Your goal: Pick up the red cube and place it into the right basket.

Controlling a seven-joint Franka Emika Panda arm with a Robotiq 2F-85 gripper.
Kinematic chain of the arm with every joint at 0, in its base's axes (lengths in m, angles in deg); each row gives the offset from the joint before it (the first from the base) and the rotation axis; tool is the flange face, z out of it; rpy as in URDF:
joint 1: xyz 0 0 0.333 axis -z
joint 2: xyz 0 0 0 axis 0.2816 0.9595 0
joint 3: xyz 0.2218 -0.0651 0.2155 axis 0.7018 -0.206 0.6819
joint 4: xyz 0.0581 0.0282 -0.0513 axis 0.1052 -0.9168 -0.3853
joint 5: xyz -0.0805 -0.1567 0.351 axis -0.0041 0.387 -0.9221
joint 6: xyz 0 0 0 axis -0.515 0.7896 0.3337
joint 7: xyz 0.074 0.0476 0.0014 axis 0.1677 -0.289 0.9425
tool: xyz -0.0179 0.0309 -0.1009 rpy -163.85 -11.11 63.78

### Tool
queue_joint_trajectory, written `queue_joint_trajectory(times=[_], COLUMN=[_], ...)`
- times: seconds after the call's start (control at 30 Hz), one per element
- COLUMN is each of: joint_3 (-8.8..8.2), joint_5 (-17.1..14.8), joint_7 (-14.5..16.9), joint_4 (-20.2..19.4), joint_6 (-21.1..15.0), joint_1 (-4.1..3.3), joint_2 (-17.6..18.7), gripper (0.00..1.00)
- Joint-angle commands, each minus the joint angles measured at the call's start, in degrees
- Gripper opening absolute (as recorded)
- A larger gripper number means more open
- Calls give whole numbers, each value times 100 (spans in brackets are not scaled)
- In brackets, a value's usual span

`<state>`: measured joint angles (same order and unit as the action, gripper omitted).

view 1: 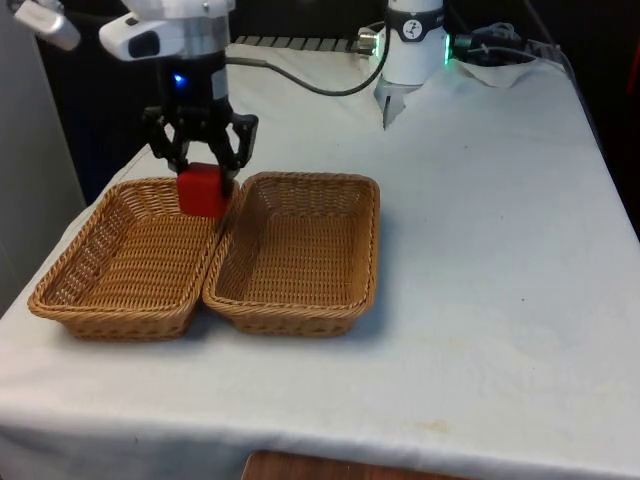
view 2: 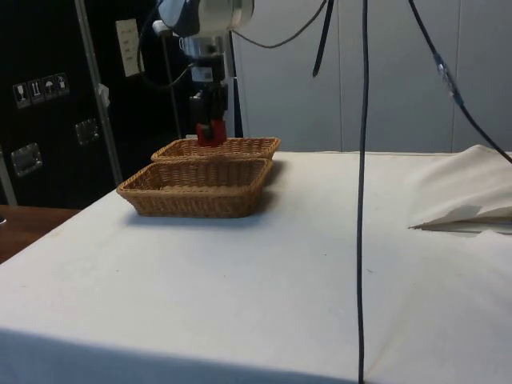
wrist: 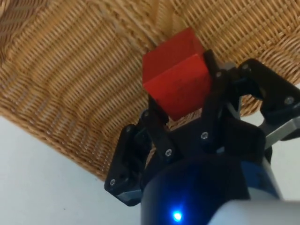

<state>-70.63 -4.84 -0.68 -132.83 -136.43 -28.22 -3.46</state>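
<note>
Spreading across the front view: white cloth [view 1: 480,300], two woven wicker baskets touching side by side. Gripper [view 1: 203,172] pointing down, clamped on red cube [view 1: 203,190], above the far rim of the basket on the front view's left [view 1: 120,265], beside the basket on the front view's right [view 1: 300,250].

Side view: dark cabinets [view 2: 48,96] behind; cube [view 2: 210,133] held clear above the baskets.

Wrist view: fingers [wrist: 154,117] pinching smooth cube [wrist: 176,75] over wicker weave.
</note>
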Motion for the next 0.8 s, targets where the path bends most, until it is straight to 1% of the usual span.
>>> queue_joint_trajectory(times=[0.0, 0.07, 0.13, 0.17, 0.2, 0.33, 0.37, 0.4, 0.43, 0.53, 0.57, 0.63, 0.67, 0.7, 0.77], joint_3=[23, -63, -120, -172, -149, -269, -332, -378, -367, -464, -527, -567, -625, -579, -607], joint_5=[-97, -281, -390, -384, -447, -647, -728, -745, -756, -854, -917, -980, -997, -1008, -1077], joint_7=[80, 223, 304, 281, 350, 504, 567, 561, 596, 670, 710, 745, 762, 756, 779], joint_4=[132, 246, 315, 229, 355, 510, 584, 487, 630, 768, 859, 951, 842, 997, 1066], joint_6=[120, 172, 201, 103, 212, 286, 315, 206, 338, 407, 453, 476, 390, 481, 487], joint_1=[103, 149, 172, 80, 189, 246, 275, 183, 292, 338, 367, 401, 315, 418, 441], joint_2=[92, 223, 309, 281, 355, 533, 619, 584, 659, 785, 877, 985, 922, 1049, 1157], gripper=[3, 3, 3, 3, 3, 3, 3, 3, 3, 3, 3, 3, 3, 3, 3])
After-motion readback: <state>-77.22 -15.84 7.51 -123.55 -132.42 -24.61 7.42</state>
